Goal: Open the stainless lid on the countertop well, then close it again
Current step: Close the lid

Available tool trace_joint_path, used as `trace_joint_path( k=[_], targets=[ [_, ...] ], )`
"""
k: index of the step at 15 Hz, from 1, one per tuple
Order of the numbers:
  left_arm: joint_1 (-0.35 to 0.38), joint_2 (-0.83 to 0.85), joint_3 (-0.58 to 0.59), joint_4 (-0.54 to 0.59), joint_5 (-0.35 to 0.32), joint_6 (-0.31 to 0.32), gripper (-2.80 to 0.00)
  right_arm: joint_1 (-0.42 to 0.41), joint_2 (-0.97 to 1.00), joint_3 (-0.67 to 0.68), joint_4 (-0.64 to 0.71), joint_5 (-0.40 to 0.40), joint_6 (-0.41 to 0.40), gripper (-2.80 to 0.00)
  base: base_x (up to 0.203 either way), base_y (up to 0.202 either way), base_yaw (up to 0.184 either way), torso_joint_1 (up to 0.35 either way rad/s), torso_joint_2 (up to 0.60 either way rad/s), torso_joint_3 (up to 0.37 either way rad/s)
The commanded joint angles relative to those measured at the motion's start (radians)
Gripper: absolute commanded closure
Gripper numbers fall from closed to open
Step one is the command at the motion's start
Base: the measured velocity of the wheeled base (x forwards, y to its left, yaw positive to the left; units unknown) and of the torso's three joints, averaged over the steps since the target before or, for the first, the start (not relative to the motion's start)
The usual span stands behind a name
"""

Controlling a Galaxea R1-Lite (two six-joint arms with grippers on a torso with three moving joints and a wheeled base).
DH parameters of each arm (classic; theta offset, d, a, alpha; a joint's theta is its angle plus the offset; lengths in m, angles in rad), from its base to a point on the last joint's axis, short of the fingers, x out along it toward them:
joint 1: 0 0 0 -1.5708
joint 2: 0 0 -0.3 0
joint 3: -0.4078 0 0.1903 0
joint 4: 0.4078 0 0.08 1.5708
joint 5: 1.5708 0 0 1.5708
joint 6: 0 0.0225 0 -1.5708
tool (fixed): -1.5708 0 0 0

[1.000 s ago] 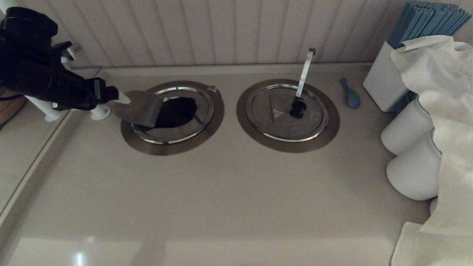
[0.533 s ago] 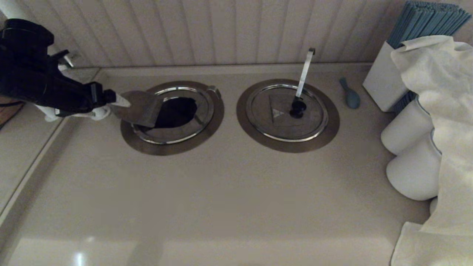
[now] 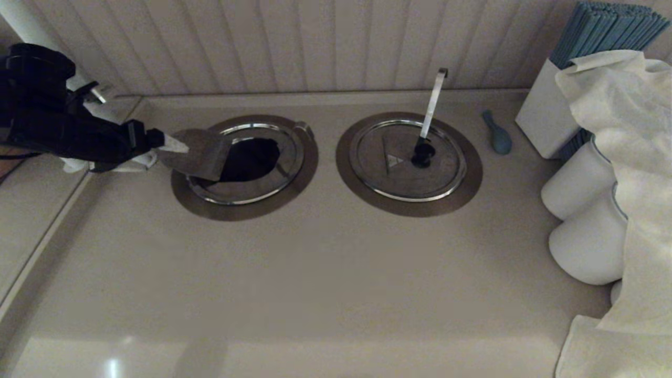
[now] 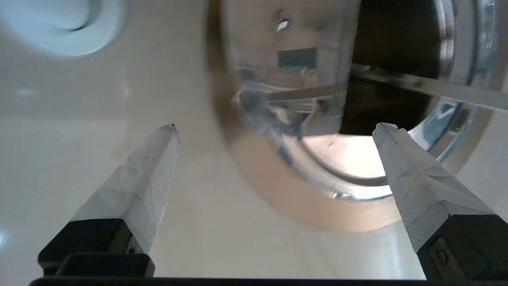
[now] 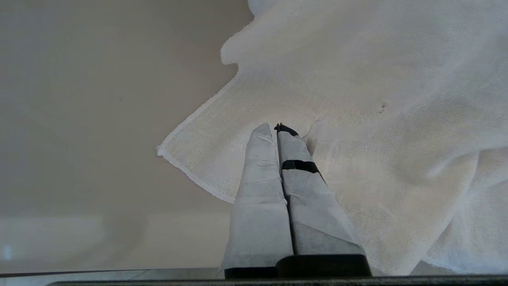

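Just right of centre on the surface (image 3: pixel 315 294), flat and fully seated: the stainless lid (image 3: pixel 388 181), black knob (image 3: pixel 422 153) and small triangle mark (image 3: pixel 395 160) uppermost, covering the countertop well (image 3: pixel 472 176) inside its wide brownish flange. Slim hook-tipped utensil handle (image 3: pixel 433 102) upright at the lid's black knob, presumably parked in the well so as to stay within reach. No pincer near that lid; opening apparently not yet begun there.

Left pincer (image 4: pixel 278 127) spread wide, gripping nothing, low over the surface at the left edge of the twin well (image 3: pixel 247 211), one taped fingertip (image 3: pixel 176 144) just beside the twin's raised lid flap (image 3: pixel 199 152). Flap tilted up and leaning to the left, dark opening (image 3: pixel 252 157) exposed on its right. From the left wrist view, a thin metal bar across that dark hole; purpose impossible to tell. Flap seemingly resting at its own balance, no contact with either finger visible.

Right pincer (image 5: pixel 278 129) pressed together, empty, parked near right above a white cloth (image 5: pixel 397 99), well apart from both wells, probably to leave the working space free.

Judgement: effort so far directed at the left-hand twin, not the knobbed lid.
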Motion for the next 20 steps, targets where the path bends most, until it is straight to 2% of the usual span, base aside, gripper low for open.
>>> trace_joint_path(
  k=[1, 4, 12, 17, 20],
  targets=[
    [0.002, 0.019, 0.005, -0.016, -0.006, -0.006, -2.80, 0.000, 0.000, 0.000, 0.000, 0.000, 0.001, 0.00, 0.000, 0.000, 0.000, 0.000, 0.00, 0.000],
    [0.004, 0.025, 0.002, -0.052, -0.082, -0.039, -2.80, 0.000, 0.000, 0.000, 0.000, 0.000, 0.001, 0.00, 0.000, 0.000, 0.000, 0.000, 0.00, 0.000],
    [0.005, 0.049, 0.002, -0.071, -0.091, -0.047, -2.80, 0.000, 0.000, 0.000, 0.000, 0.000, -0.001, 0.00, 0.000, 0.000, 0.000, 0.000, 0.00, 0.000],
    [0.005, 0.045, -0.003, -0.073, -0.144, -0.069, -2.80, 0.000, 0.000, 0.000, 0.000, 0.000, 0.001, 0.00, 0.000, 0.000, 0.000, 0.000, 0.00, 0.000],
    [0.003, 0.035, -0.004, -0.073, -0.148, -0.083, -2.80, 0.000, 0.001, 0.000, 0.000, 0.000, -0.001, 0.00, 0.000, 0.000, 0.000, 0.000, 0.00, 0.000]
  ],
)
